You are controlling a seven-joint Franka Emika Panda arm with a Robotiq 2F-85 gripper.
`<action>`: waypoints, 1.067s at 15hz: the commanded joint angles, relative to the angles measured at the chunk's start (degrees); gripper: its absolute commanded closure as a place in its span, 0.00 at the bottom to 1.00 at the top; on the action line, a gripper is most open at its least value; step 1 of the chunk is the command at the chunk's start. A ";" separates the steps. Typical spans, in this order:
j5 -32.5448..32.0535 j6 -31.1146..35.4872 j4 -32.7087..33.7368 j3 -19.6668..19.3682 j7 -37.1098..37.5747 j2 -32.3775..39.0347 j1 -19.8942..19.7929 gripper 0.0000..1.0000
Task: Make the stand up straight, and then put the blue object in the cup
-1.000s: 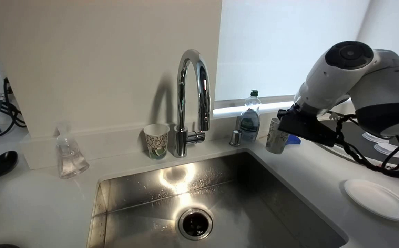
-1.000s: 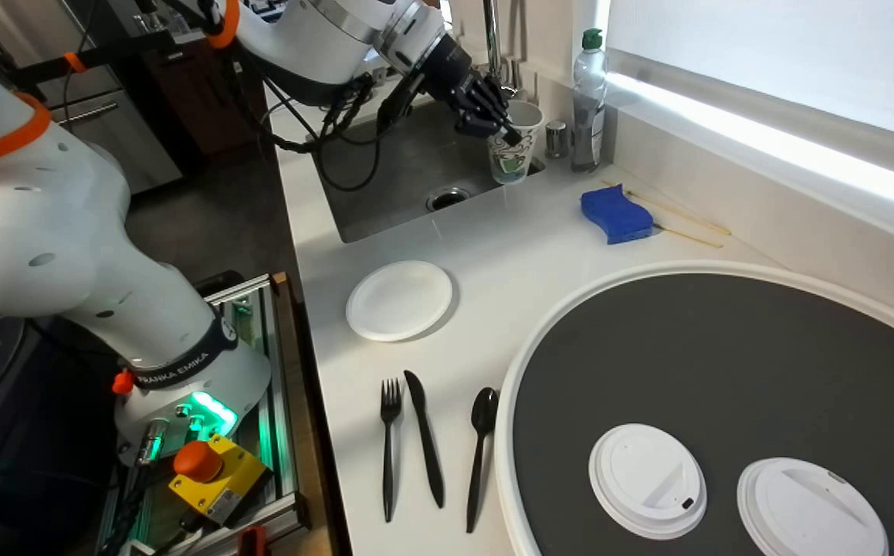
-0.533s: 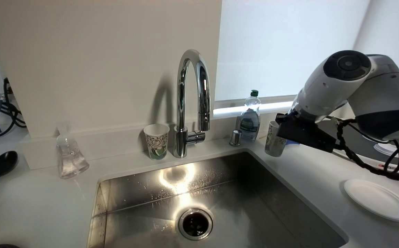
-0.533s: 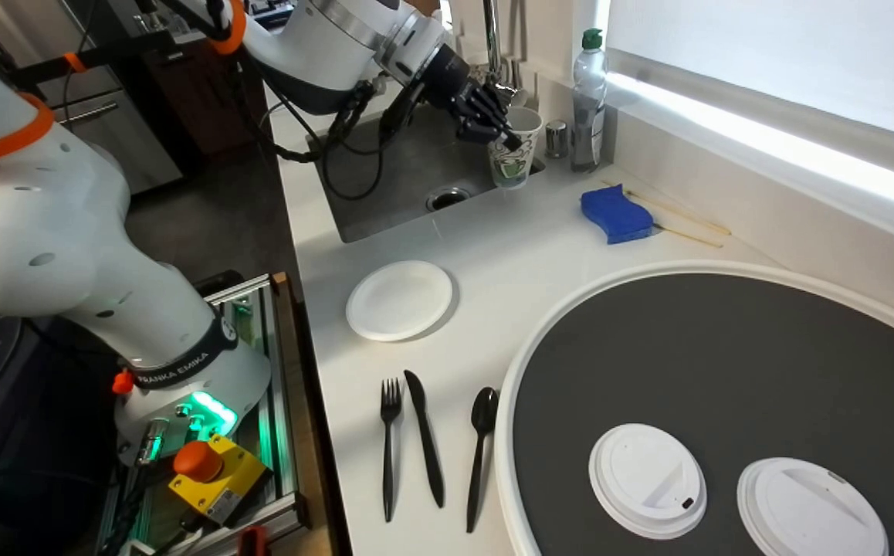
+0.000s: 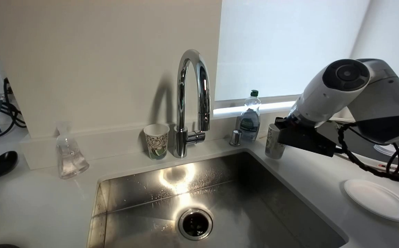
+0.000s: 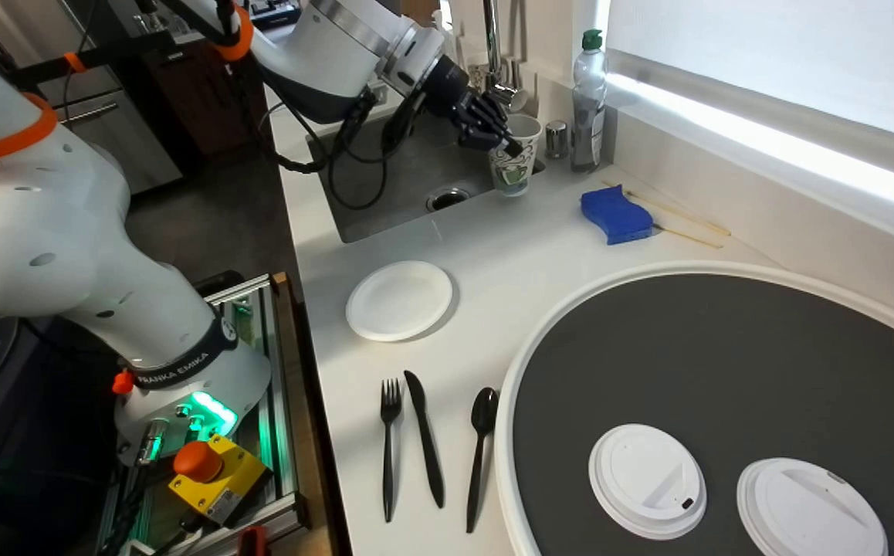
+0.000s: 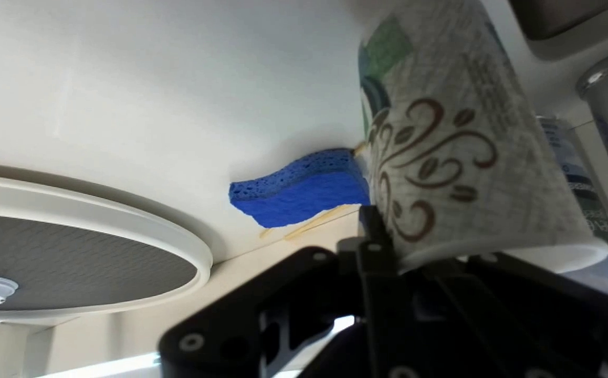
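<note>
My gripper point(image 6: 510, 144) is shut on the rim of a patterned paper cup point(image 6: 510, 174) beside the sink corner. The cup is almost upright, mouth up; I cannot tell whether its base touches the counter. It also shows in an exterior view point(image 5: 274, 143) and fills the right of the wrist view point(image 7: 440, 136), which stands upside down. The blue object, a wavy sponge point(image 6: 617, 215), lies flat on the counter and shows past the cup in the wrist view point(image 7: 304, 194). No plain white cup or stand is in view.
A second patterned cup point(image 5: 156, 142) stands by the faucet point(image 5: 181, 141). A soap bottle point(image 6: 589, 100) and metal cylinder point(image 6: 557, 140) stand near the held cup. Thin sticks point(image 6: 682, 210) lie by the sponge. A plate point(image 6: 399, 301), black cutlery point(image 6: 424, 440) and round tray point(image 6: 502, 432) lie nearby.
My gripper has moved down with the patterned cup, and the cup has become more upright. In an exterior view the sponge is now hidden. The other objects have not moved.
</note>
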 commanded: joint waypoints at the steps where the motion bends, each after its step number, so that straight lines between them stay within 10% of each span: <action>1: -2.94 -1.48 -0.74 0.41 2.95 0.39 0.05 0.99; 16: 6.66 1.51 0.00 -2.80 -2.17 -0.91 -0.97 0.00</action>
